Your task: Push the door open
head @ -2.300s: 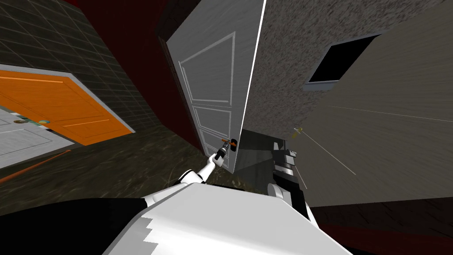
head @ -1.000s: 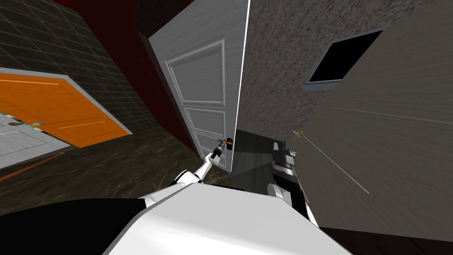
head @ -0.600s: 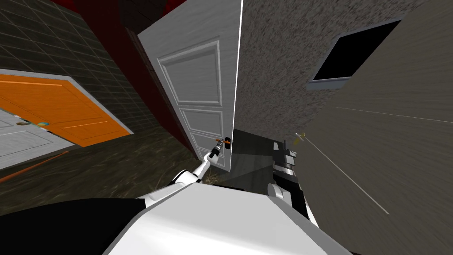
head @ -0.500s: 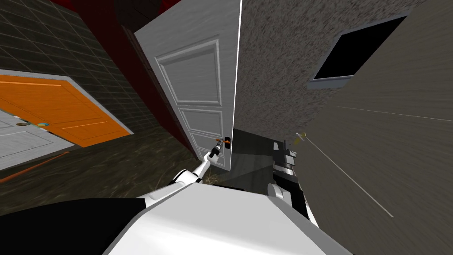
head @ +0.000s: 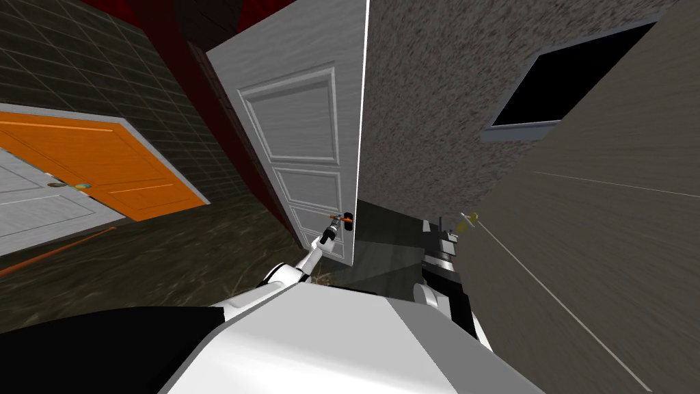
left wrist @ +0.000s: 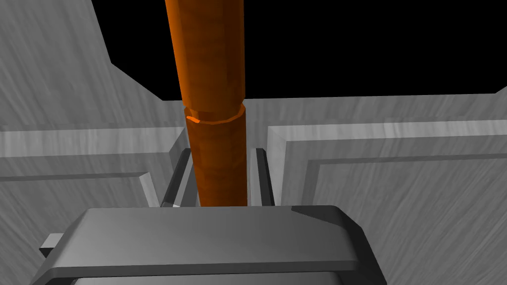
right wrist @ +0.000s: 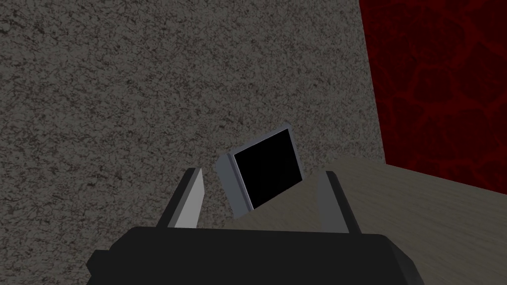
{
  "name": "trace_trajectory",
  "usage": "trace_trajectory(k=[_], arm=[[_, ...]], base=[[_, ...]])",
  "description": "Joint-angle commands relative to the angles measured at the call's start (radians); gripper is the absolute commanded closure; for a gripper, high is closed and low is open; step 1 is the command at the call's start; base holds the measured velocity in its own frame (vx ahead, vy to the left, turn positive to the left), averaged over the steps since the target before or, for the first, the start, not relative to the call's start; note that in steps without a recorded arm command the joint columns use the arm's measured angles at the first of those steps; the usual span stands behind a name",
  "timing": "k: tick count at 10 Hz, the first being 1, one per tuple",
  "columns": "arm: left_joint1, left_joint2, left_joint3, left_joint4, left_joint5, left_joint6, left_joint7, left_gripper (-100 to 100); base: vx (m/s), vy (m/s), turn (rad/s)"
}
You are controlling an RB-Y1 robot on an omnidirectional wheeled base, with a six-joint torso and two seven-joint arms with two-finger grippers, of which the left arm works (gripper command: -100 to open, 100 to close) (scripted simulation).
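L gripper is pinched on the orange lever handle, one thin finger pressed to each side. The handle runs straight out btwn them over the white panelled door. In head view the door stands at 12 o'clock, angled off the speckled grey wall, w/ the handle low on its free edge near pic centre and the L arm reaching it from approx 7 o'clock. R gripper sits well apart at the handle's 4 o'clock, fingers spread.

Home interior, white panelled door, orange door, rough wall
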Motion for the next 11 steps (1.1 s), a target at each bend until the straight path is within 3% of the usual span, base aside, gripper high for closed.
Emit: trace_trajectory(k=[1,3,5,6,11], arm=[[-0.01,0.028,0.016,0.003,0.006,-0.005,0.01,100],[-0.007,0.042,0.046,0.005,0.013,-0.005,0.009,100],[-0.007,0.042,0.046,0.005,0.013,-0.005,0.009,100],[-0.005,0.051,0.067,0.006,0.018,-0.004,0.008,100],[-0.001,0.066,0.109,0.008,0.028,-0.004,0.007,100]], base=[[0.146,-0.1,0.024],[0.149,-0.169,0.042],[0.085,-0.082,0.027],[0.083,-0.127,0.016],[0.121,-0.142,0.054]])
